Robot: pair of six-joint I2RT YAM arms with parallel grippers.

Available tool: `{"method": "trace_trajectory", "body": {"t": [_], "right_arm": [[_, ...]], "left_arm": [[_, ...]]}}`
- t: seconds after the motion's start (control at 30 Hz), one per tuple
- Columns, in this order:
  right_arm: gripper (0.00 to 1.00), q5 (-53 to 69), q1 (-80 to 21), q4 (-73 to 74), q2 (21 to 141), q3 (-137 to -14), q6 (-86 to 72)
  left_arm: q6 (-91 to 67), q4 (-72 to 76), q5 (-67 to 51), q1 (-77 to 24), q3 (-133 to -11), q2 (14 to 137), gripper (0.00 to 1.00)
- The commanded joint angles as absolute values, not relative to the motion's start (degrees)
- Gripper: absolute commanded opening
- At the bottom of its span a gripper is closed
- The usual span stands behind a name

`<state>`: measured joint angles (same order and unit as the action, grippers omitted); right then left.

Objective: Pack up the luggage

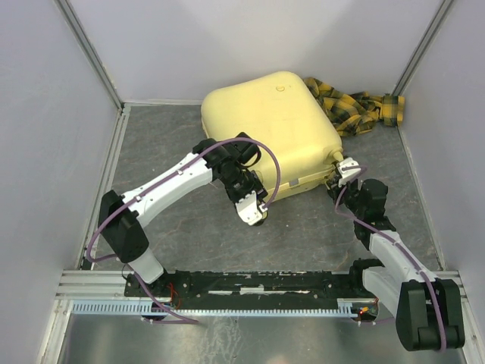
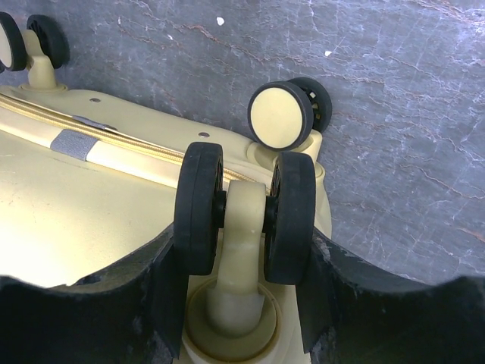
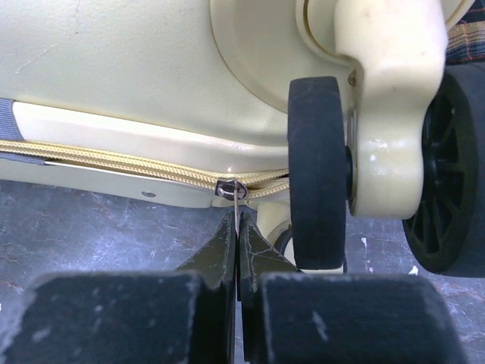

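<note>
So, one pale-yellow suitcase (image 1: pixel 273 129) lies shut and flat at the far middle of the table (image 1: pixel 189 239). One plaid cloth (image 1: pixel 356 102) is bunched against its far right corner. The left gripper (image 2: pixel 244 258) straddles one twin-wheel caster (image 2: pixel 244 205) at the near left corner, one finger (image 2: pixel 155 296) against each of the two black wheels. Two more casters show in that wrist view. The right gripper (image 3: pixel 239 235), at the near right corner, is pressed together, pinching the one zipper pull (image 3: pixel 238 199) just beside a caster.
</note>
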<state>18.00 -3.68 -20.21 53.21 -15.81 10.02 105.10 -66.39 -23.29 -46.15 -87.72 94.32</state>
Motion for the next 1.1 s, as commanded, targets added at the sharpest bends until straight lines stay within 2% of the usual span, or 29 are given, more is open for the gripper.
{"method": "trace_trajectory", "body": {"t": [0.0,0.17,0.27,0.43,0.57,1.07], "right_arm": [[0.02,19.03,0.17,-24.62,51.71,-17.14,9.87],[0.02,30.29,0.33,-24.7,52.01,-19.09,5.7],[0.02,33.06,-0.03,-25.2,51.3,-19.59,2.79],[0.02,19.15,-0.69,-23.45,50.61,-18.71,6.92],[0.02,14.79,2.05,-29.77,53.55,-17.08,9.46],[0.02,20.96,15.29,-33.97,63.65,-22.39,4.09]], "left_arm": [[100.96,-71.41,-21.13,-42.29,-88.4,93.6,0.03],[100.72,-71.01,-21.69,-42.02,-88.51,93.97,0.03],[100.45,-70.69,-22.05,-41.96,-88.61,94.4,0.03],[98.89,-70.82,-22.8,-41.73,-89.35,95.19,0.03],[99.56,-71.81,-22.12,-40.43,-89.12,95.16,0.03],[103.36,-77.26,-19.95,-36.16,-86.75,93.0,0.03]]}}
